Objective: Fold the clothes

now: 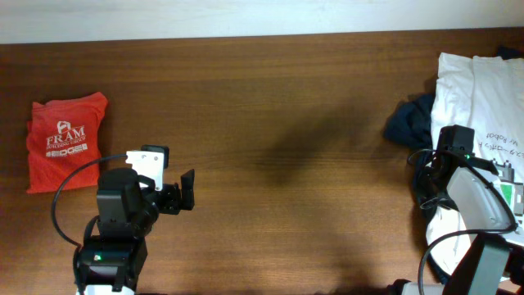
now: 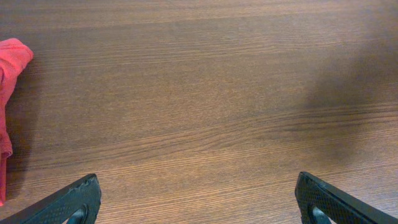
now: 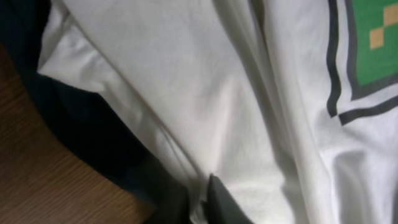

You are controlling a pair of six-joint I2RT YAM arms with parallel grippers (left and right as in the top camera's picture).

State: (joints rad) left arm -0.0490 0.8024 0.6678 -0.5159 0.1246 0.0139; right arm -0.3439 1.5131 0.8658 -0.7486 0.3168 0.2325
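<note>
A folded red shirt [image 1: 65, 139] with white lettering lies at the table's left; its edge shows in the left wrist view [image 2: 9, 68]. A white shirt [image 1: 475, 106] with a green print lies in a heap at the right, over a dark navy garment [image 1: 411, 121]. My left gripper [image 1: 182, 192] is open and empty above bare wood [image 2: 199, 199], right of the red shirt. My right gripper [image 1: 430, 176] is shut on a fold of the white shirt [image 3: 199, 202] at the heap's left edge, with the navy cloth [image 3: 93, 130] beside it.
The brown wooden table [image 1: 278, 123] stretches between the two arms. The heap of clothes runs off the right edge of the overhead view. A white wall strip borders the table's far edge.
</note>
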